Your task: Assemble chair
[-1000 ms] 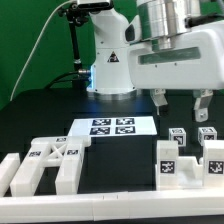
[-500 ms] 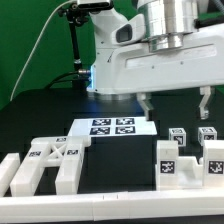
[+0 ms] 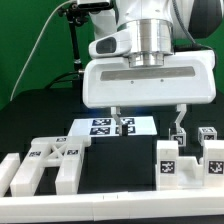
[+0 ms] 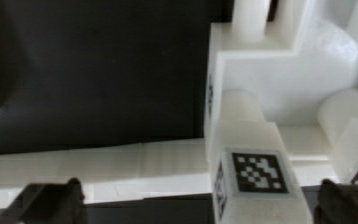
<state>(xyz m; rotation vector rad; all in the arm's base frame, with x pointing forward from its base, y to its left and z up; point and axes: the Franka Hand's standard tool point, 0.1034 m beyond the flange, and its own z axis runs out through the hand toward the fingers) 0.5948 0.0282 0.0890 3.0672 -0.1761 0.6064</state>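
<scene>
Fingers (image 3: 116,118) spread wide, empty; gripper (image 3: 147,131) hangs over tagged chair blocks (image 3: 170,160), near marker board (image 3: 100,127).

Swings from the exterior view's right to the middle, turns broadside, looms larger; now shows one of the fingers (image 3: 116,121) before the marker board (image 3: 98,128), the other partly covering the left small cube (image 3: 207,134).

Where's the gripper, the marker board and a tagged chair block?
gripper (image 3: 148,131): exterior view, midway between its fingertips.
marker board (image 3: 98,126): exterior view, a printed tag.
chair block (image 3: 168,163): exterior view, its front tag.
</scene>
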